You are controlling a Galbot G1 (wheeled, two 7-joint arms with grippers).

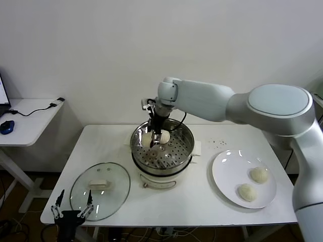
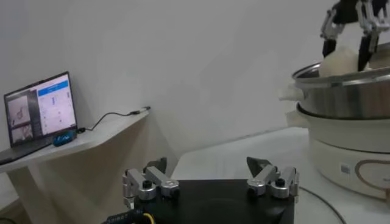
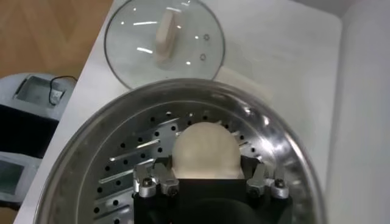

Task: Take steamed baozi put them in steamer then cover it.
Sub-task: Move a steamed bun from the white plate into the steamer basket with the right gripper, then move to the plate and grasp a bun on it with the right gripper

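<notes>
At the far left a side desk (image 1: 30, 118) carries a blue mouse (image 1: 6, 127) and a cable; the left wrist view shows an open laptop (image 2: 38, 115) there too, its screen writing too small to read. A gap of floor separates this desk from the white surface (image 1: 202, 201).

The left gripper (image 1: 71, 206) hangs just off the surface's front left edge, its fingers spread wide and holding nothing. Just beside it the cover (image 1: 100, 190), a clear glass lid with a white bar handle, lies flat near the front left corner, its rim reaching close to the front edge.

At the middle stands the steamer (image 1: 162, 151), the perforated tray visible inside and a white base below; bare surface lies between it and the cover and in front of it. The right gripper (image 1: 155, 137) reaches down into the pot from behind, its fingers (image 3: 155, 181) partly closed on either side of one steamed baozi (image 3: 205, 151), which sits just above or on the tray; contact with the tray cannot be told. A second bun (image 1: 164, 136) rests in the pot beside it.

A mark on the steamer's base in the left wrist view is unreadable.

To the right, well apart from the steamer, a white plate (image 1: 224, 169) holds two more buns (image 1: 259, 175), its rim near the front right edge.
</notes>
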